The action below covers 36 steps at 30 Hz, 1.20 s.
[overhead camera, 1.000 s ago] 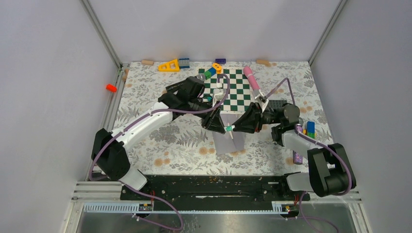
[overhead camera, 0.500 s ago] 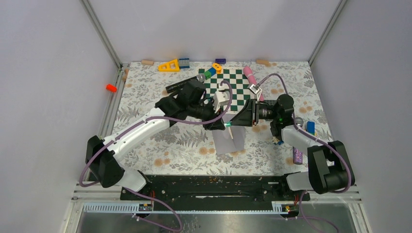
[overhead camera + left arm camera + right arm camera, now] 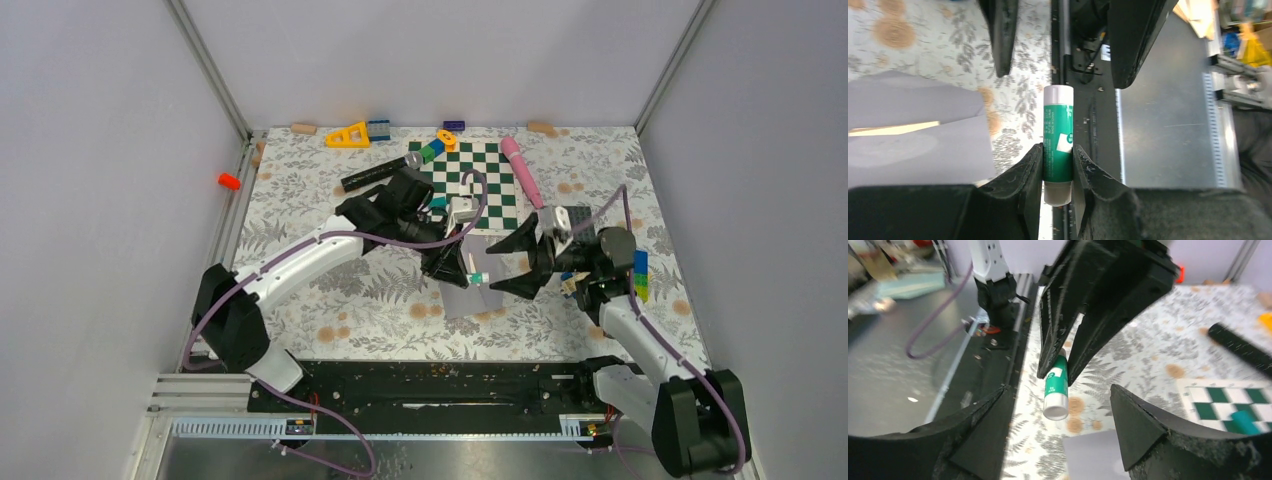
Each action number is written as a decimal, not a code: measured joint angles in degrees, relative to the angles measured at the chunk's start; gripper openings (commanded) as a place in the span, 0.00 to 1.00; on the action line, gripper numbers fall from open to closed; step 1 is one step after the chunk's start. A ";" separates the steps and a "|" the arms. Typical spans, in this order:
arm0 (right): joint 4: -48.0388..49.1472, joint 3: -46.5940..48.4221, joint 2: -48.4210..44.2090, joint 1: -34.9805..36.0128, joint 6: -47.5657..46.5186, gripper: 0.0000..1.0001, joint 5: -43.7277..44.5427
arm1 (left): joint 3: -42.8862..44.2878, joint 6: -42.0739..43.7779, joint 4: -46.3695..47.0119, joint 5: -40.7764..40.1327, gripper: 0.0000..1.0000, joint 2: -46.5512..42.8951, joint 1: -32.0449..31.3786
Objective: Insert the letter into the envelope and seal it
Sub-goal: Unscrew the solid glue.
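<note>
From above, the right gripper (image 3: 503, 268) has pulled back and spread its fingers wide. A second ago it was narrow and up against the glue stick (image 3: 478, 277). The left gripper (image 3: 465, 271) keeps the stick pinched over the envelope (image 3: 462, 300), which lies flat on the floral table (image 3: 300, 180).

The left wrist view shows the fingers (image 3: 1030, 167) clamped on the stick's green barrel, its pale end pointing away. The grey envelope sits to the left with its flap open and a cream strip of the letter (image 3: 893, 129) showing inside.

From the right wrist, the stick hangs free between wide fingers (image 3: 1148, 435). I cannot tell whether its cap came off. I'd say insertion is done and gluing the flap is next.
</note>
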 measured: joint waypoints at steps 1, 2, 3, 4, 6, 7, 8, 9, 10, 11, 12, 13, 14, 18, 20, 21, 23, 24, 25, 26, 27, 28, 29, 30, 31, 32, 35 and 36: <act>-0.04 -1.51 -1.57 -0.04 -4.20 0.76 0.07 | 0.00 -0.26 -0.11 1.46 0.00 0.74 0.20; -0.33 -2.80 -2.99 -0.07 -7.87 0.75 0.04 | 0.00 -0.76 -0.22 3.45 0.00 1.70 0.55; -0.87 -3.89 -4.37 -0.09 -11.50 0.73 0.04 | 0.00 -1.20 -0.28 4.63 0.00 2.32 0.76; -1.53 -4.92 -5.84 -0.09 -14.99 0.72 0.04 | 0.00 -1.84 -0.24 6.23 0.00 3.02 1.07; -1.20 -6.32 -7.52 -0.09 -19.15 0.71 -0.02 | 0.00 -2.95 -0.15 8.81 0.00 4.04 1.53; 0.11 -7.08 -7.91 -0.09 -20.74 0.70 -0.02 | 0.00 -3.63 0.09 9.90 0.00 4.33 1.73; 1.62 -7.98 -8.09 -0.09 -22.05 0.69 0.00 | 0.00 -4.57 0.50 11.28 0.00 4.66 1.97; 2.84 -8.74 -8.13 -0.09 -22.91 0.68 -0.02 | 0.00 -5.20 0.79 12.09 0.00 4.85 2.10; 4.22 -9.70 -8.13 -0.09 -23.82 0.67 -0.02 | 0.00 -5.92 1.36 13.09 0.00 5.09 2.29; 4.96 -10.40 -8.13 -0.09 -24.52 0.66 -0.02 | 0.00 -6.62 1.86 13.97 0.00 5.40 2.40; 5.27 -10.88 -8.11 -0.09 -25.22 0.64 -0.02 | 0.00 -7.10 2.14 14.47 0.00 5.62 2.45; 5.51 -11.08 -8.11 -0.09 -25.77 0.63 -0.02 | 0.00 -7.72 2.56 15.06 0.00 5.95 2.51; 5.77 -11.17 -8.11 -0.09 -26.36 0.62 -0.02 | 0.00 -8.02 2.84 15.45 0.00 6.21 2.51; 6.51 -11.19 -8.11 -0.09 -28.04 0.56 0.02 | 0.00 -8.92 3.32 16.09 0.00 7.08 2.51; 6.58 -11.19 -8.11 -0.09 -28.44 0.53 -0.02 | 0.00 -9.18 3.34 16.06 0.00 7.19 2.51; 6.62 -11.19 -8.11 -0.09 -28.50 0.51 -0.02 | 0.00 -9.25 3.37 16.09 0.00 7.19 2.51; 6.82 -11.19 -8.07 -0.09 -28.65 0.49 -0.17 | 0.00 -9.42 3.56 16.09 0.00 7.21 2.51; 6.97 -11.19 -8.04 -0.07 -28.63 0.48 -0.59 | 0.00 -9.44 3.67 16.09 0.00 7.26 2.51; 7.08 -11.26 -8.04 -0.07 -28.65 0.48 -0.92 | 0.00 -9.46 3.72 16.06 0.00 7.28 2.51; 7.34 -11.39 -8.02 -0.07 -28.63 0.48 -1.27 | 0.00 -9.51 3.69 16.06 0.00 7.28 2.51; 7.43 -11.52 -8.02 -0.02 -28.61 0.47 -1.53 | 0.00 -9.53 3.69 16.06 0.00 7.28 2.51; 7.48 -11.72 -7.98 0.00 -28.61 0.47 -1.86 | 0.02 -9.55 3.72 16.04 0.00 7.28 2.51; 7.52 -11.87 -7.93 0.04 -28.59 0.47 -2.08 | 0.02 -9.57 3.72 16.04 0.00 7.28 2.51; 7.54 -12.02 -7.82 0.09 -28.55 0.46 -2.43 | 0.02 -9.57 3.72 16.04 0.00 7.28 2.51; 7.56 -12.13 -7.74 0.11 -28.48 0.46 -2.58 | 0.02 -9.57 3.69 16.02 0.00 7.28 2.51; 7.54 -12.17 -7.67 0.22 -28.44 0.45 -2.80 | 0.02 -9.57 3.72 16.00 0.00 7.28 2.51; 7.56 -12.22 -7.43 0.39 -28.39 0.41 -2.86 | 0.02 -9.57 3.65 15.98 0.00 7.28 2.51; 7.54 -12.22 -7.39 0.42 -28.41 0.40 -2.82 | 0.02 -9.57 3.65 15.93 0.00 7.28 2.51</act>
